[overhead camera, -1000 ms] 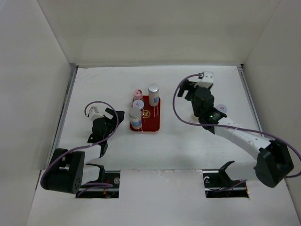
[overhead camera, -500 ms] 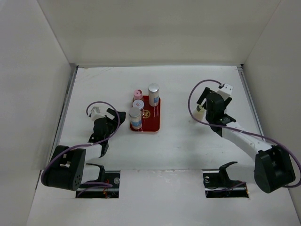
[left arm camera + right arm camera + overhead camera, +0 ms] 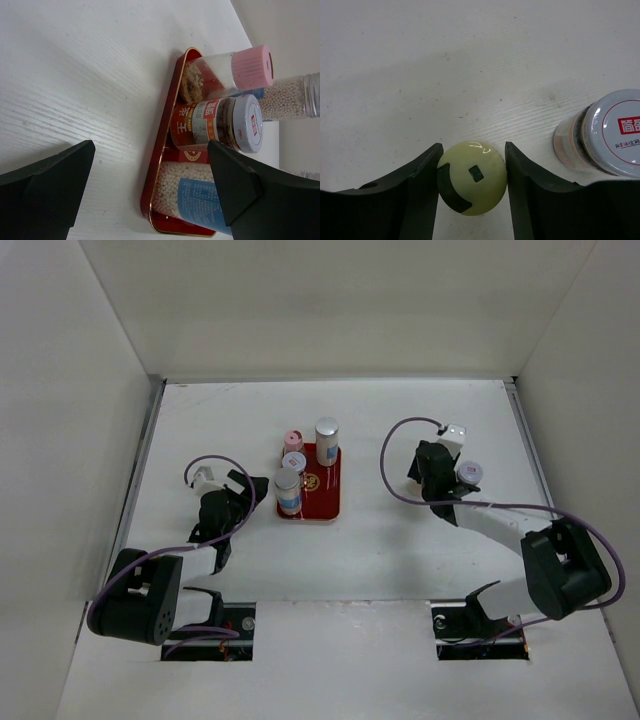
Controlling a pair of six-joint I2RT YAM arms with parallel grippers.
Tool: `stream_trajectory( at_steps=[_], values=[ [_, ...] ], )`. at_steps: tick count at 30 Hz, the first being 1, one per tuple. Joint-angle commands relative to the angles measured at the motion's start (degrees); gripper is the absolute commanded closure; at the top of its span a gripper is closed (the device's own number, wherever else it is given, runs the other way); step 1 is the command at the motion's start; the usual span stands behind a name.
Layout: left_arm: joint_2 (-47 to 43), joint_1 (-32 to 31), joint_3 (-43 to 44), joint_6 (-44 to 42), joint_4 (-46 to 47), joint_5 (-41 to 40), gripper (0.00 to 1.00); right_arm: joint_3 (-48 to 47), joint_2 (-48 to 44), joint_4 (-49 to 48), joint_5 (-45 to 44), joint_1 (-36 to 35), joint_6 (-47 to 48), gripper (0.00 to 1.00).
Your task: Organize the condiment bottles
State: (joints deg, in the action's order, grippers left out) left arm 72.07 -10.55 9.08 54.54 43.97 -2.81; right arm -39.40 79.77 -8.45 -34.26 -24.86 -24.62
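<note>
Four condiment bottles stand on the red tray (image 3: 322, 492): a pink-capped one (image 3: 293, 438), a silver-capped one (image 3: 327, 428), a white-capped jar (image 3: 293, 461) and a blue-labelled one (image 3: 287, 482). My left gripper (image 3: 255, 485) is open and empty just left of the tray. In the left wrist view it (image 3: 150, 150) faces the tray rim (image 3: 165, 145) and the blue-labelled bottle (image 3: 200, 200). My right gripper (image 3: 427, 480) is shut on the yellow-green-capped bottle (image 3: 472, 177), fingers against both sides of its cap. A white-capped bottle (image 3: 467, 472) stands beside it and also shows in the right wrist view (image 3: 612, 135).
White walls enclose the table on the left, back and right. The right arm's purple cable (image 3: 395, 440) loops over the table left of the gripper. The red-labelled jar (image 3: 215, 125) and the pink-capped bottle (image 3: 225, 75) stand close together on the tray.
My right gripper swung right, then came back down over the yellow-green-capped bottle and closed around its cap. The left arm has barely moved.
</note>
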Motion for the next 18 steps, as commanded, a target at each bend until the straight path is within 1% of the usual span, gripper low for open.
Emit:
stream_trajectory(
  at_steps=[1,2,5,10,13,18],
  values=[
    [-0.44,0.13,1.38,0.56,2.97,0.61,0.0,-2.35,-0.75,-1.3,-0.37,-1.89,-0.69,0.55],
    [-0.79,-0.22,1.38,0.56,2.97,0.09,0.0,-2.44,-1.54,-2.79,-0.63,-3.55,-0.34,0.57],
    [-0.27,-0.39,1.46,0.48,2.97,-0.44,0.0,-4.62,-1.72,-6.31,0.33,-8.91,1.5,0.57],
    [-0.79,-0.22,1.47,0.56,2.97,0.0,0.0,-13.58,4.86,-7.63,2.09,-17.88,3.88,0.56],
    [-0.71,0.22,1.29,0.48,2.97,-0.01,0.0,-19.03,10.13,-8.6,3.05,-21.23,5.02,0.55],
    [-1.32,-0.13,1.11,0.56,2.97,0.17,0.0,-26.24,18.21,-9.48,5.34,-22.99,5.9,0.54]
  ],
)
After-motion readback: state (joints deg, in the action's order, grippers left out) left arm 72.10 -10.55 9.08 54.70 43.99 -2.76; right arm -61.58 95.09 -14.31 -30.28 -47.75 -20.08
